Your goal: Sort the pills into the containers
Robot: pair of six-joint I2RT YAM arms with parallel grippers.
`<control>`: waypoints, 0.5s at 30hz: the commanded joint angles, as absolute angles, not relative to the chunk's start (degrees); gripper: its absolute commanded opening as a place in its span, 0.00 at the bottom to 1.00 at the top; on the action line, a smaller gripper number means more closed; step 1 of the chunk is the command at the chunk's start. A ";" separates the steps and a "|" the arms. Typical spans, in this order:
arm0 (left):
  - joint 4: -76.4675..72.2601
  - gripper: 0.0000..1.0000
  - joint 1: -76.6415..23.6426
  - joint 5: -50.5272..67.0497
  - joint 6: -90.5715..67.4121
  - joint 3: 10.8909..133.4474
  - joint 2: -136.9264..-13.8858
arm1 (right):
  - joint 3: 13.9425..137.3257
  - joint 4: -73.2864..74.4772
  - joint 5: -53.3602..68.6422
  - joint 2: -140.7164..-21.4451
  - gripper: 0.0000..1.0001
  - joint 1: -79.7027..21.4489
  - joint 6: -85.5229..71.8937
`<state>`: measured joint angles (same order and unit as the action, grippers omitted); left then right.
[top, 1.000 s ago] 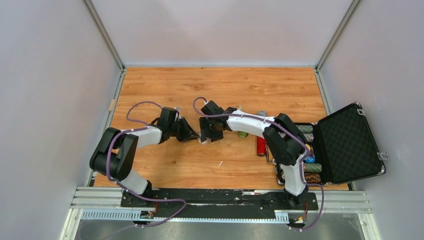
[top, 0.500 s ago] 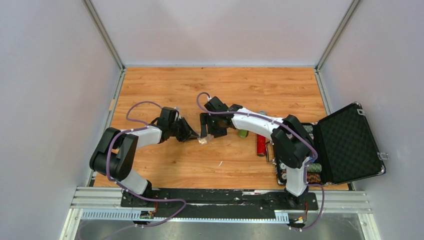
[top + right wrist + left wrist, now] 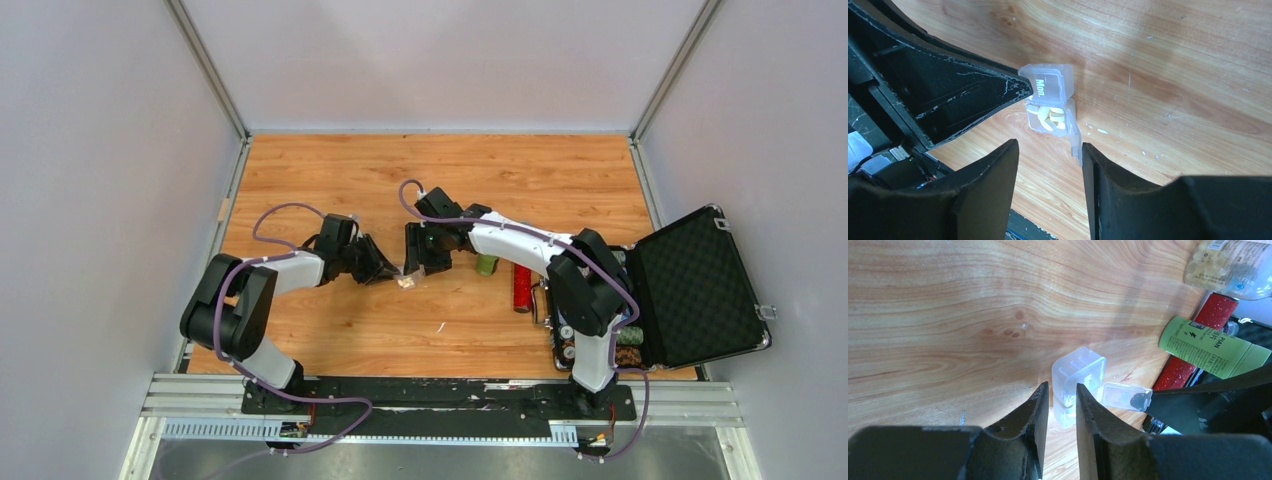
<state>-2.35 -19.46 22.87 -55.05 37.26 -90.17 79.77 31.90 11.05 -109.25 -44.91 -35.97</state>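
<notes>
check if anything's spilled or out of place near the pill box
Nothing spilled that I can see. The tiny clear box, at the tip of the left gripper, has one lid flap hanging open beside the pale pills inside.

A small clear box (image 3: 1050, 107) marked "Mon." is seen lying open on the wooden tabletop (image 3: 1173, 75), with pale yellow pills (image 3: 1050, 118) held inside. It is framed by the spread jaws of the right gripper (image 3: 1049, 150). Its marked end is touched by the tip of the left gripper (image 3: 1015, 86).

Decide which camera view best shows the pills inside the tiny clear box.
Right wrist: the box lies open, pale pills visible inside. Left wrist shows only its frosted outside, pills hidden; top external shows just a tiny speck.
</notes>
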 commanded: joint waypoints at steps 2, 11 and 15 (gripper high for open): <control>0.43 0.35 -19.34 19.96 -54.97 37.28 -91.92 | 79.94 29.30 14.36 -107.51 0.48 -44.26 -36.37; -1.76 0.39 -19.34 20.83 -55.71 36.54 -92.05 | 80.09 27.95 17.33 -107.92 0.42 -43.88 -36.02; -2.37 0.40 -19.32 21.20 -56.25 36.27 -92.40 | 78.49 25.01 21.68 -107.79 0.41 -43.41 -35.99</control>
<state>-2.92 -19.46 23.07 -55.79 37.23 -90.87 79.50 29.98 16.62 -109.25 -44.07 -35.97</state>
